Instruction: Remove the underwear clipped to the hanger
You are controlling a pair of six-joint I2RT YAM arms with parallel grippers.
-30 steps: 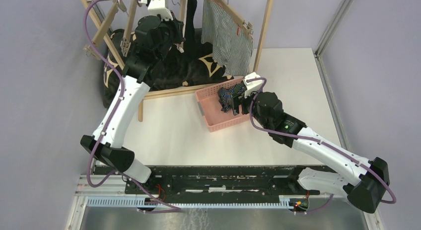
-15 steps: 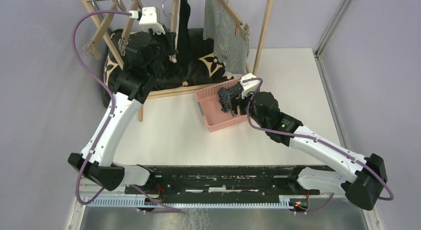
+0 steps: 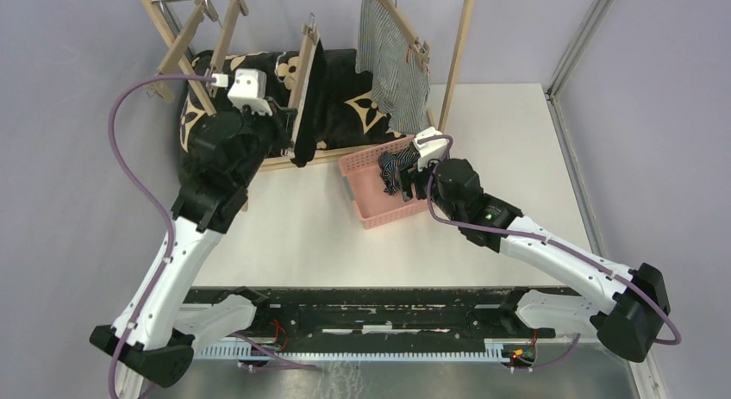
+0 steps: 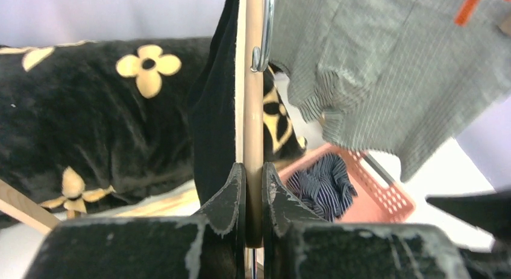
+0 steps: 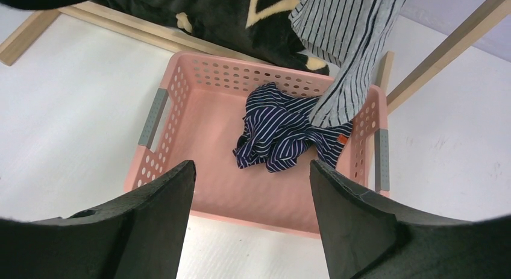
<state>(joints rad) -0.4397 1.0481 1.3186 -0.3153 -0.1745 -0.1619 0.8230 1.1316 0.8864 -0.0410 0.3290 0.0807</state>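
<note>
The left gripper (image 4: 253,170) is pressed together on the pale bar of a wooden clip hanger (image 4: 253,98). The left wrist view shows this pinch, and the overhead view also shows the fingers at the bar. The plain black cloth boxer shorts (image 4: 216,110) hang flat along that bar, in front of the black blanket with cream flower pattern (image 4: 90,116). The overhead view adds that this hanger sits tilted over the blanket, inside the wooden rack (image 3: 457,46).

The right gripper (image 5: 252,167) is spread wide and holds nothing, hovering over the pink perforated plastic basket (image 5: 265,65) on the white table (image 3: 302,218). Its wrist view shows the navy boxer shorts with thin pale stripes (image 5: 277,131) crumpled in the far right part of the basket. The lower end of the grey-and-white striped boxer shorts (image 5: 355,32) dangles down onto them. The overhead view shows these grey shorts hanging from a second wooden hanger (image 3: 398,24) on the rack. Their orange tag (image 4: 476,2) shows to the left wrist camera.
</note>
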